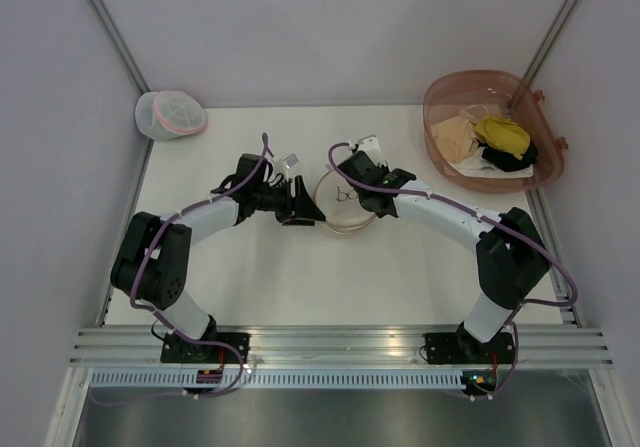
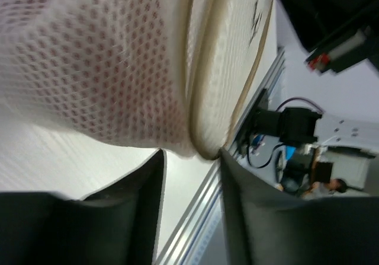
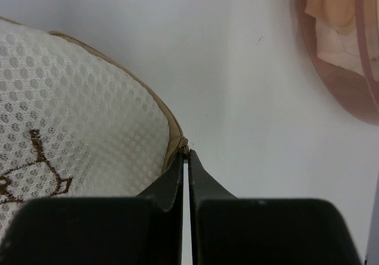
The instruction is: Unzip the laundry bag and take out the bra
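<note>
Here, one round cream mesh laundry bag (image 1: 345,203): left end effector (image 2: 190,153), half open, is at its tan rim (image 2: 200,99); right end effector (image 3: 186,156), nearly closed, pinches the zipper pull (image 3: 184,149).

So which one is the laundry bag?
In the middle of the table, between the left hand and right hand, sits the laundry bag, a round cream mesh dome. Unlike the whiter pink-banded bag in the far-left corner, it bears a dark bra outline.

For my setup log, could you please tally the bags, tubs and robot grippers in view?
Mesh bags: 2, the laundry bag and the white bag
Tubs: 1, the pink tub
Grippers: 2, the left gripper and the right gripper
Total: 5
</note>
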Available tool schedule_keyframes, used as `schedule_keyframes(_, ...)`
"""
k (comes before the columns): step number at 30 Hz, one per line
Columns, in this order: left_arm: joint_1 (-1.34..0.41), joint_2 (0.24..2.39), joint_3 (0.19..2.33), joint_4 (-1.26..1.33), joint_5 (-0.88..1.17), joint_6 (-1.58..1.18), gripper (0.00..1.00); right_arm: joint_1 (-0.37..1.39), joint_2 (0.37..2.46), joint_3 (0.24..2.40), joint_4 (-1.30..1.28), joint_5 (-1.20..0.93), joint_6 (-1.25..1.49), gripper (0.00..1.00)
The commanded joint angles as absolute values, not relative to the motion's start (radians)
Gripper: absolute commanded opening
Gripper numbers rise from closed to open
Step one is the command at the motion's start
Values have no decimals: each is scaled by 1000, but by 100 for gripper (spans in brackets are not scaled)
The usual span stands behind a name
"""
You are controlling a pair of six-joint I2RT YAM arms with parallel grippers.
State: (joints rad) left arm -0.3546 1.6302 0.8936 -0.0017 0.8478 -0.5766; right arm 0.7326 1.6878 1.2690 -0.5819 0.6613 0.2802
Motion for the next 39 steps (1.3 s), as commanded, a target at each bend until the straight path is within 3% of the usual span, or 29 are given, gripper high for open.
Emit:
schedule_keyframes(1,-350,1612,916,-84,849,-549,66,692,1692,1302,-609,715,250,0)
schedule_keyframes(2,-348,1602,913,-78,797,-560,99,692,1683,1287,-601,675,270,1)
schedule_keyframes(8,-350,1376,827,-71,527,-704,100,692,1585,1177,-609,554,330,1)
schedule_keyframes(11,-360,1218,679,-19,491,-822,100,695,1536,1121,-588,393,341,0)
schedule_keyframes(16,-416,1089,568,-6,509,-913,100,724,1422,996,-457,-149,344,0)
schedule_keyframes(19,-434,1083,532,-6,535,-942,100,750,1375,944,-321,-353,397,1)
schedule_keyframes(23,-465,1118,517,63,535,-985,100,790,1394,940,-206,-436,442,0)
schedule_keyframes(34,-491,1256,575,196,420,-1052,99,854,1451,951,-184,-439,428,0)
schedule_keyframes(37,-491,1304,601,245,431,-1051,87,859,1454,950,-195,-420,422,0)
schedule_keyframes(38,-491,1327,609,264,449,-1048,68,861,1453,948,-207,-414,420,0)
schedule_keyframes(39,-491,1338,609,291,459,-1048,58,861,1450,951,-213,-407,416,1)
